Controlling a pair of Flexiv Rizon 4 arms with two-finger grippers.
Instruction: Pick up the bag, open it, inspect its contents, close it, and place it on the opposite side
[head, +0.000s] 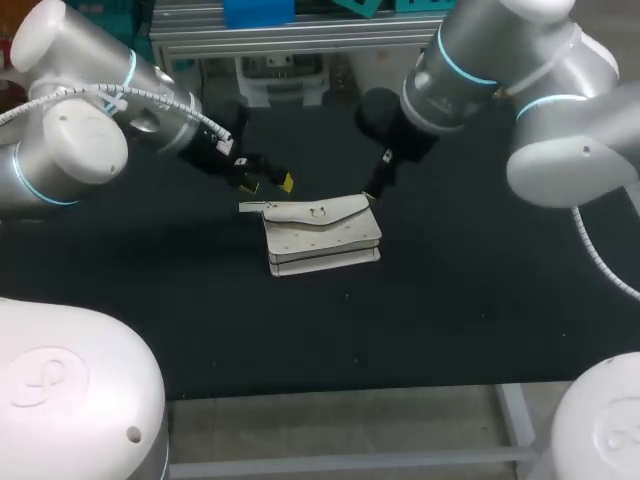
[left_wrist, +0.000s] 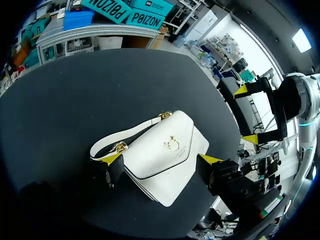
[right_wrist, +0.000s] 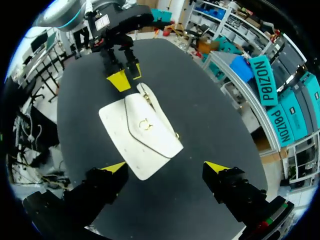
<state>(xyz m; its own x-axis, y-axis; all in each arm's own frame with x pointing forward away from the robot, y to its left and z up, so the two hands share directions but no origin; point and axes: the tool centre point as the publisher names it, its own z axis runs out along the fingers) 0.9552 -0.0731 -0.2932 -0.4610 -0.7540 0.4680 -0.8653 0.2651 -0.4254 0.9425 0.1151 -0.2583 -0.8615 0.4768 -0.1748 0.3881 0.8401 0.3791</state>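
Observation:
A white bag (head: 322, 235) with a gold clasp lies flat on the black table, its flap down. Its white strap (left_wrist: 122, 136) loops out at the end nearest my left gripper. My left gripper (head: 268, 183) hangs open just beyond the bag's far left corner, over the strap. In the left wrist view the bag (left_wrist: 165, 175) lies under the spread fingers of that gripper (left_wrist: 160, 160). My right gripper (head: 373, 192) stands open at the bag's far right corner. In the right wrist view the bag (right_wrist: 142, 120) lies ahead of that gripper (right_wrist: 165, 167). Neither touches the bag.
The black table (head: 480, 300) stretches wide on both sides of the bag and toward its front edge (head: 350, 392). My two arms come in from the far corners and face each other across the bag.

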